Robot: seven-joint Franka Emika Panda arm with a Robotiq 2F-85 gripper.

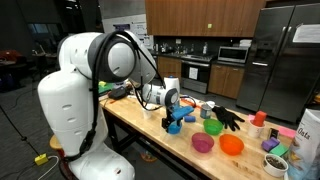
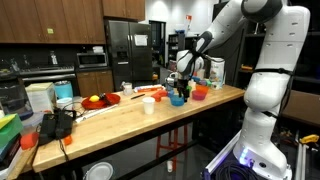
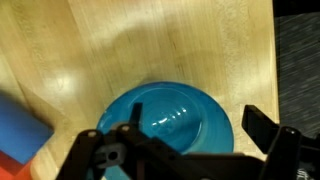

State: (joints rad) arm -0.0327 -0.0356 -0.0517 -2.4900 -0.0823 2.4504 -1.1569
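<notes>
- Glossy blue round bowl: upright on the light wooden bench, directly beneath the tool.
- Tool: jaws spread wide above the bowl, holding nothing.
- Hazard 1: a finger landing on the rim would likely tip the bowl. Its slick curved wall could also slip out of a pinch.
- Hazard 2: a sideways shove could slide the bowl over the bench edge just beside it, or against the blue block near its opposite side.

The bowl is glossy blue, the table pale wood-grain, the pincer black.
</notes>
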